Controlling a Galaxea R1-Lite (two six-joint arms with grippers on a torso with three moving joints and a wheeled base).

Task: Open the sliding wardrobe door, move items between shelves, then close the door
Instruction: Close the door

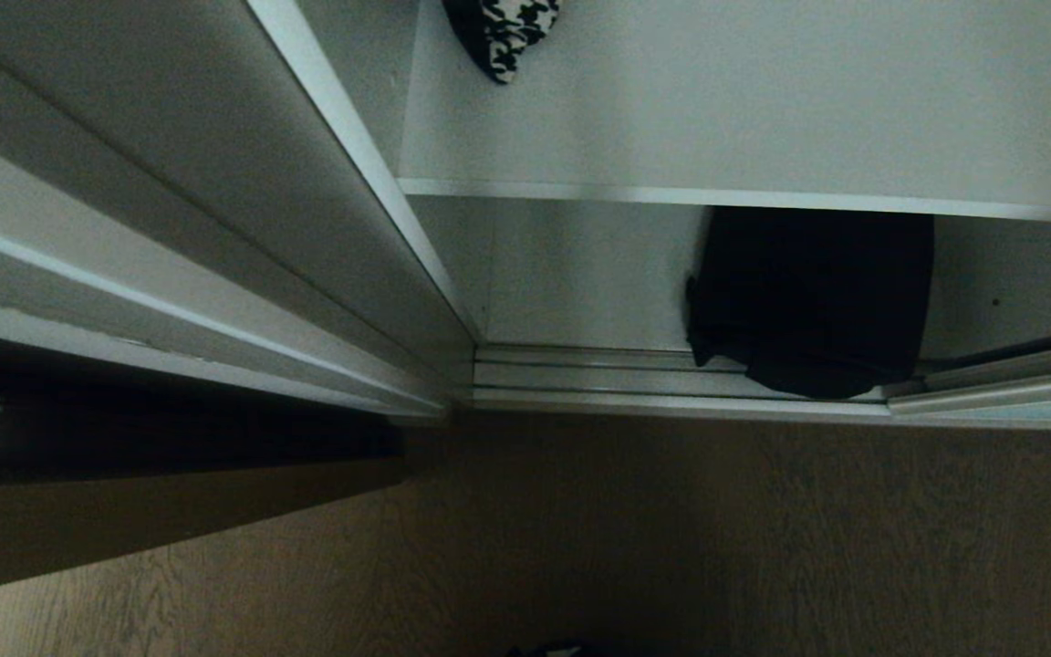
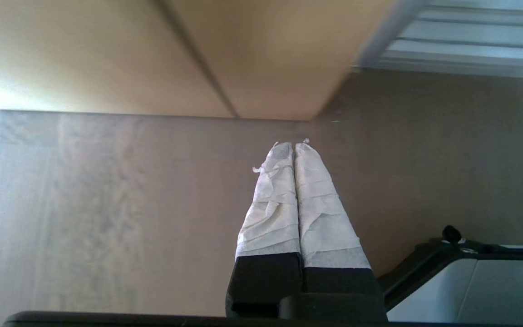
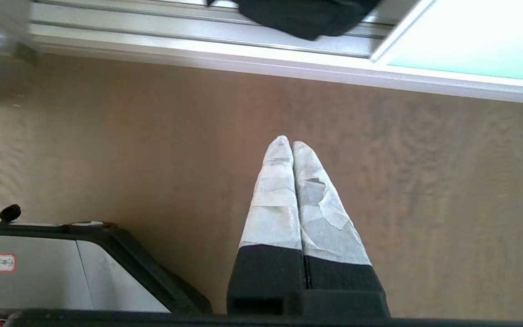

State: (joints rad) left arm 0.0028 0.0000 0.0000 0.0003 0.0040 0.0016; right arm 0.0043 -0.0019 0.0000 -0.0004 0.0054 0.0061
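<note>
One black fabric item [image 1: 813,297] lies on the wardrobe floor, spilling onto the track [image 1: 580,374], under one white shelf [image 1: 671,195]. Two grippers, left gripper [image 2: 293,144] and right gripper [image 3: 288,141], hang above the wooden floor [image 1: 671,529], fingers pressed together, holding nothing.

Wood-grain plank floor [image 1: 671,529], brown, running up to a silver floor track [image 1: 580,374]. Light wood-grain door [image 2: 107,54] with a dark groove, brightly lit at one edge. Houndstooth cushion [image 1: 503,32], partly visible.
</note>
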